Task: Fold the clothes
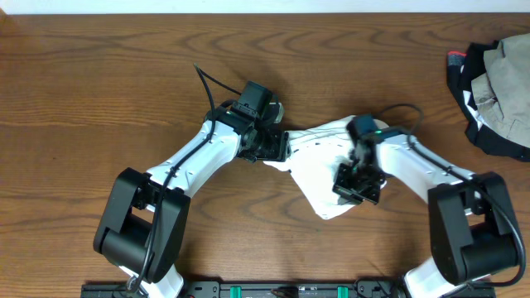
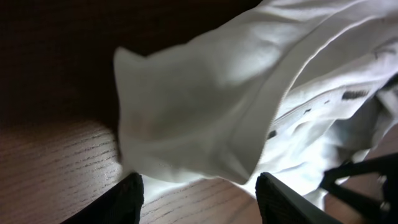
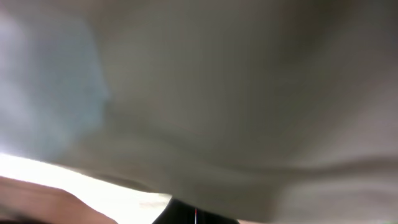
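Two arms work one garment: the clothes [image 1: 319, 170], a crumpled white shirt with small black marks, lie on the table [image 1: 108, 74] just right of centre in the overhead frame. The left gripper [image 1: 277, 147] sits at the shirt's left edge, jaws roughly half open, straddling a folded corner without clamping it. The right gripper [image 1: 358, 184] rests over the shirt's lower right, jaws fully closed (white cloth smothers its camera, so I cannot tell whether a layer is pinched). To fold well, the left should take the corner's whole thickness, then carry it flat across. No containers show; a loose heap of dark and khaki cloth [image 1: 497, 91] lies at the right edge.
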`<state>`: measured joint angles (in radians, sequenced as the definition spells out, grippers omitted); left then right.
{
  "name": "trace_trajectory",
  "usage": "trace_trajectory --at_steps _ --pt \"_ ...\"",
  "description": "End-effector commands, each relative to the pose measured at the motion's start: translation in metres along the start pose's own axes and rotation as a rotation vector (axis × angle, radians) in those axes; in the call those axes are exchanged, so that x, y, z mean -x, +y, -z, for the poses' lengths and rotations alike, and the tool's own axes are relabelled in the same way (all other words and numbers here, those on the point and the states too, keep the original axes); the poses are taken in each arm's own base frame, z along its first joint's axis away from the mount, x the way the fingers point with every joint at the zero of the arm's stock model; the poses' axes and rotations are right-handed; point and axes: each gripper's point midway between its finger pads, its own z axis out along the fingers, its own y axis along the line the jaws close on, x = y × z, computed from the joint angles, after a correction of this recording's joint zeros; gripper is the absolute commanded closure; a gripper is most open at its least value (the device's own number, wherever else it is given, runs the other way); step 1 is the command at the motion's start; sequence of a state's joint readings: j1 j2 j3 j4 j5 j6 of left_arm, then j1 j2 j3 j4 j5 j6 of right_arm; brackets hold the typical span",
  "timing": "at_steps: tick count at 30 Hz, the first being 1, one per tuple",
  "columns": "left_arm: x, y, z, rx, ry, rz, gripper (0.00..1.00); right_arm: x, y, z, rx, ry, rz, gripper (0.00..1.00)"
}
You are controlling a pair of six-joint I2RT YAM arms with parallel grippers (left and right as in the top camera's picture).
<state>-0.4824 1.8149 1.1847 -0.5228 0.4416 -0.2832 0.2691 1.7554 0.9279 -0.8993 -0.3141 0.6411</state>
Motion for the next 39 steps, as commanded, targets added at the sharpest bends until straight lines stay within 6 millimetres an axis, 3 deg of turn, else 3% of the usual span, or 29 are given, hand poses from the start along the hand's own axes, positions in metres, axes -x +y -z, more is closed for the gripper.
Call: trace_trajectory --at_steps 1,8,13,17,22,28,30,31,33,39 --pt "0.0 0.002 0.0 0.007 -0.004 -0.012 0.4 0.026 -0.04 0.004 -0.122 -0.102 -0.099 0.99" --pt "0.004 0.009 0.001 0.041 -0.019 -0.003 0.39 0.069 -0.075 0.03 -0.112 -0.197 -0.178 0.96" --pt "0.009 0.019 0.005 0.045 -0.033 0.084 0.4 0.117 -0.091 0.059 -0.027 -0.338 -0.223 0.96" --pt "0.012 0.025 0.01 0.035 -0.042 0.108 0.4 0.147 -0.081 0.087 0.07 -0.43 -0.145 0.94" --pt "0.014 -0.008 0.023 -0.105 -0.049 0.067 0.4 0.166 -0.047 0.124 0.173 -0.508 -0.007 0.92" --pt "0.005 -0.067 0.032 -0.214 -0.066 -0.022 0.4 0.168 -0.023 0.147 0.204 -0.532 0.043 0.89" --pt "0.003 -0.085 0.029 -0.239 -0.071 -0.039 0.4 0.159 -0.008 0.145 0.266 -0.492 0.08 0.81" --pt "0.002 -0.088 0.027 -0.234 -0.077 -0.042 0.39 0.151 0.001 0.143 0.306 -0.455 0.11 0.7" --pt "0.006 -0.082 0.023 -0.171 -0.106 -0.006 0.4 0.136 0.012 0.137 0.334 -0.397 0.146 0.56" --pt "0.024 -0.044 0.029 -0.06 -0.17 0.125 0.39 0.08 0.031 0.109 0.278 -0.195 0.2 0.48"
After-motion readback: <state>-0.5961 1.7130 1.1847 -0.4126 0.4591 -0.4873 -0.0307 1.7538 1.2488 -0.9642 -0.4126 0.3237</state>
